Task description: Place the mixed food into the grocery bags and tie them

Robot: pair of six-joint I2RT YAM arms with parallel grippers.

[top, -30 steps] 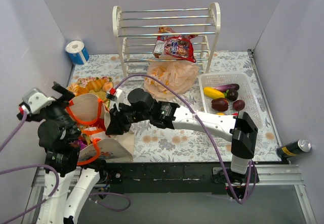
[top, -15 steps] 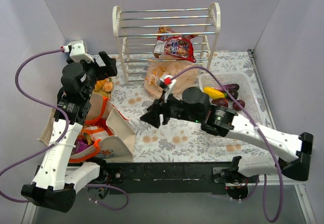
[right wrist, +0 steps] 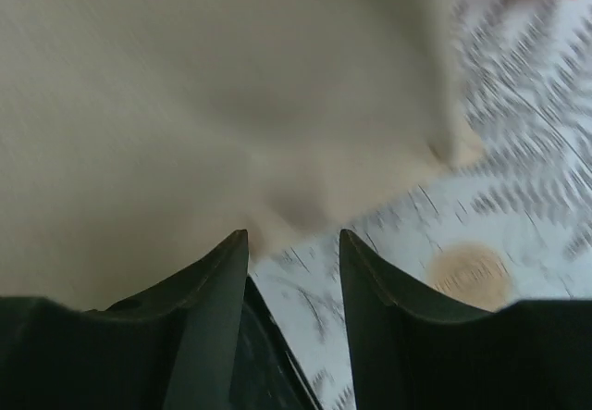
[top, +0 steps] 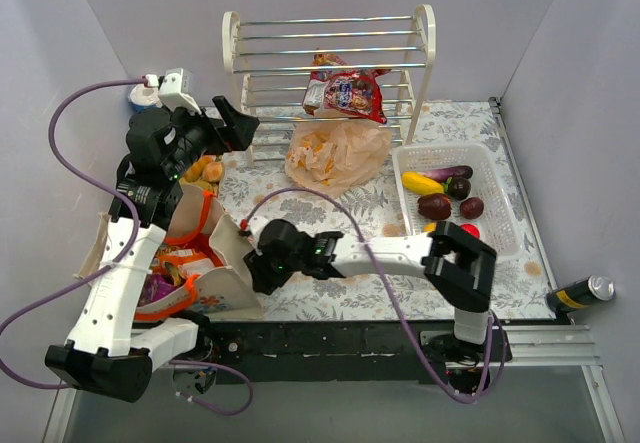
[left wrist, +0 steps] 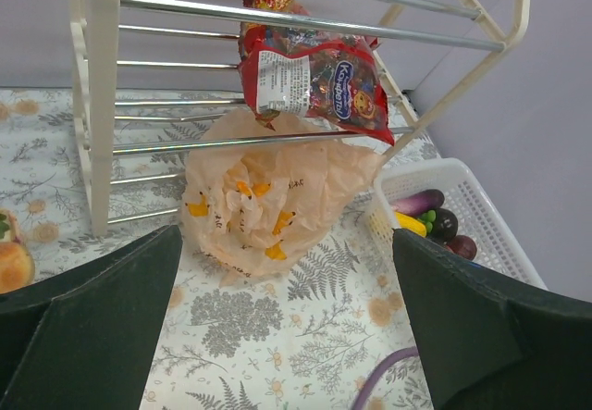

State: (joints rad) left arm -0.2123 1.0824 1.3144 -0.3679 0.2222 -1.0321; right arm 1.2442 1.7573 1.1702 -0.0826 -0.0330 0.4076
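The beige canvas tote (top: 215,283) with orange handles stands open at the front left, with snack packets (top: 160,288) inside. The peach plastic bag (top: 338,153) lies under the rack; it also shows in the left wrist view (left wrist: 268,197). A red snack packet (top: 350,91) sits on the rack (left wrist: 314,77). Small fruit (top: 434,206) lies in the white basket. My left gripper (top: 240,123) is open and empty, held high and facing the plastic bag (left wrist: 287,243). My right gripper (top: 258,263) is open and empty at the tote's right side; the canvas (right wrist: 185,105) fills its view (right wrist: 293,243).
The white lattice basket (top: 505,208) at the right also holds a long eggplant (top: 447,173). Pastries (top: 200,170) lie behind the tote. A cream wire rack (top: 235,63) stands at the back. A blue-white roll (top: 147,95) is at the back left, a can (top: 582,291) at the front right.
My right gripper has swung from mid-table back to the tote's right side. My left gripper has moved far to the right and stays raised.
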